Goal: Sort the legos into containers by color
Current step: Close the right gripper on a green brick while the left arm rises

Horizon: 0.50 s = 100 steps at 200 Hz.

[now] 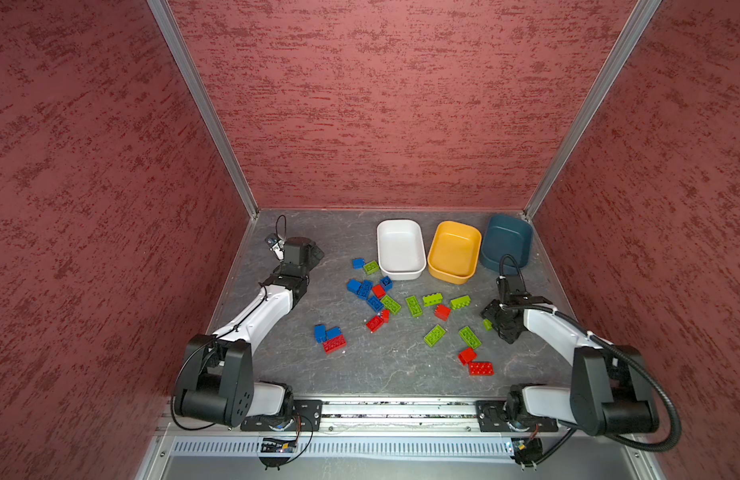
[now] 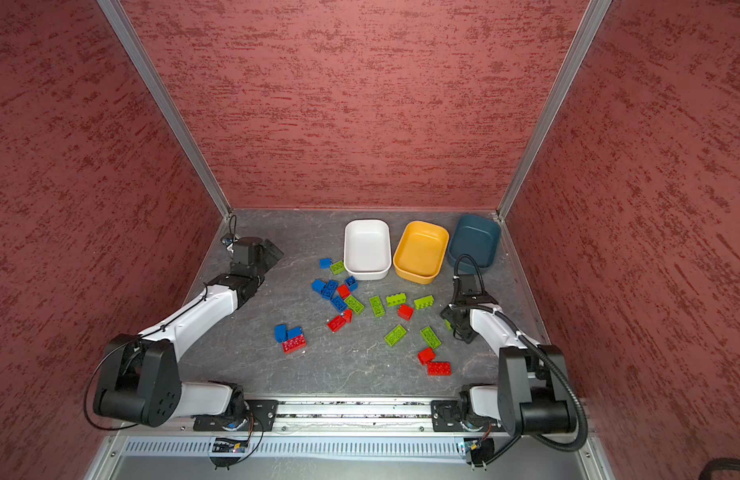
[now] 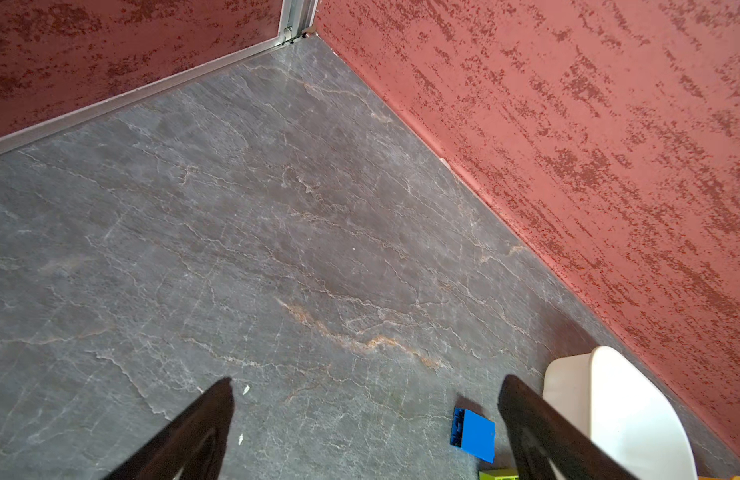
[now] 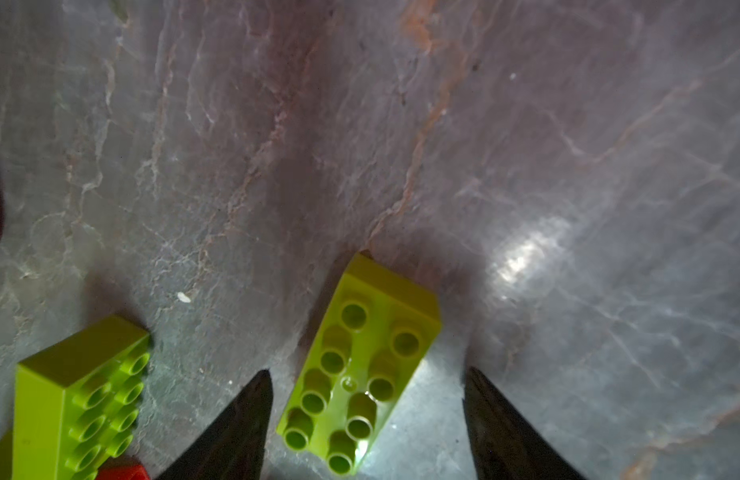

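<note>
While another brick (image 4: 77,399) lies near, the open right hand (image 4: 367,372) straddles an ungripped lego (image 4: 372,328).

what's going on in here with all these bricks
A two-armed robot is sorting toy bricks by colour and has nothing binned yet. The right claw is down at the table, jaws either side of a lime green brick but not gripping it. The left claw hangs open over bare table, holding nothing. The white tub, yellow-orange tub and teal tub are empty; the other bricks lie scattered before them.
</note>
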Tool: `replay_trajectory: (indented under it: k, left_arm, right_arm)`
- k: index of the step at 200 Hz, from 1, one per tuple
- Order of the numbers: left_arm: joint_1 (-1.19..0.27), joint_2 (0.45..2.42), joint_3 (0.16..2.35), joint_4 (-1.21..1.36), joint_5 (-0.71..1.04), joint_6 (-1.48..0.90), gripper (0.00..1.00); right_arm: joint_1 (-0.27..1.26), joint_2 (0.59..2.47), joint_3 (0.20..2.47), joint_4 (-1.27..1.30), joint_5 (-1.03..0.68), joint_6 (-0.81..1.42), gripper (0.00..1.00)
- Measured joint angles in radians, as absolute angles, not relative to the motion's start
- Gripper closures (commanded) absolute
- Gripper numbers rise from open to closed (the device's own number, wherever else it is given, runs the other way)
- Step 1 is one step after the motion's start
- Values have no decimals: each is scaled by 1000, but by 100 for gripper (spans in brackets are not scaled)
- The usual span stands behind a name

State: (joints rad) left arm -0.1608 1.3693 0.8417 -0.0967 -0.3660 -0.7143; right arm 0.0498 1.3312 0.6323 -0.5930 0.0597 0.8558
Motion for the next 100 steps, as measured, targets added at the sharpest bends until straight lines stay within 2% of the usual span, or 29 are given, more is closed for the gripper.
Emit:
replay_trajectory:
  k: [100]
  left_arm:
    - [-159, 1373, 831, -113, -367, -718, 1]
  right_arm:
    - [76, 1306, 579, -558, 143, 801, 61]
